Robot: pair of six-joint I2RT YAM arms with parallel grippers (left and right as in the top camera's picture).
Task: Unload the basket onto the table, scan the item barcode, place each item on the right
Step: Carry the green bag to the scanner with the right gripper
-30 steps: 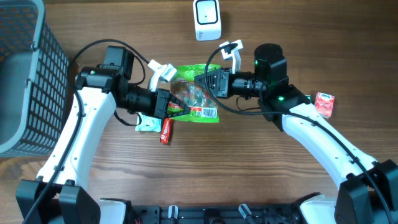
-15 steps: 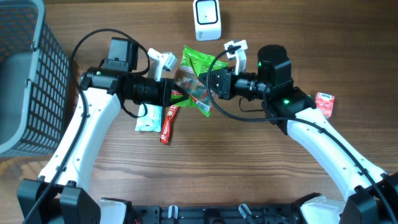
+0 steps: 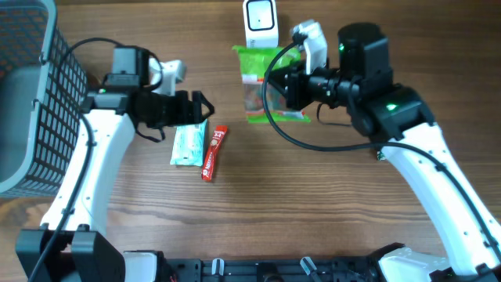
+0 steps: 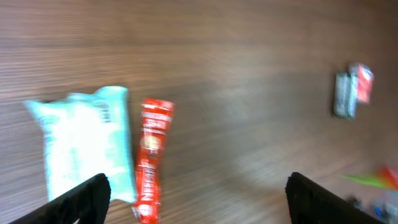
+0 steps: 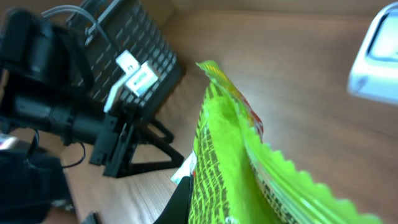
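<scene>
A green snack bag [image 3: 258, 78] hangs above the table, just in front of the white barcode scanner [image 3: 260, 23]. My right gripper [image 3: 286, 88] is shut on the bag's right edge. In the right wrist view the green snack bag [image 5: 242, 155] fills the frame beside one black finger [image 5: 183, 199], with the scanner [image 5: 378, 59] at the right edge. To the left, my left gripper [image 3: 202, 110] stands open and holds nothing. In the left wrist view my left gripper [image 4: 198, 185] hangs wide over a teal packet and a red stick pack.
A teal packet [image 3: 189, 145] and a red stick pack [image 3: 211, 153] lie on the table below the left gripper. A dark mesh basket [image 3: 31, 102] stands at the far left. A small red and grey item [image 4: 351, 93] lies further right.
The left gripper has let go of the green bag, opened and drawn back left. The right gripper has carried the bag up and away toward the scanner.
</scene>
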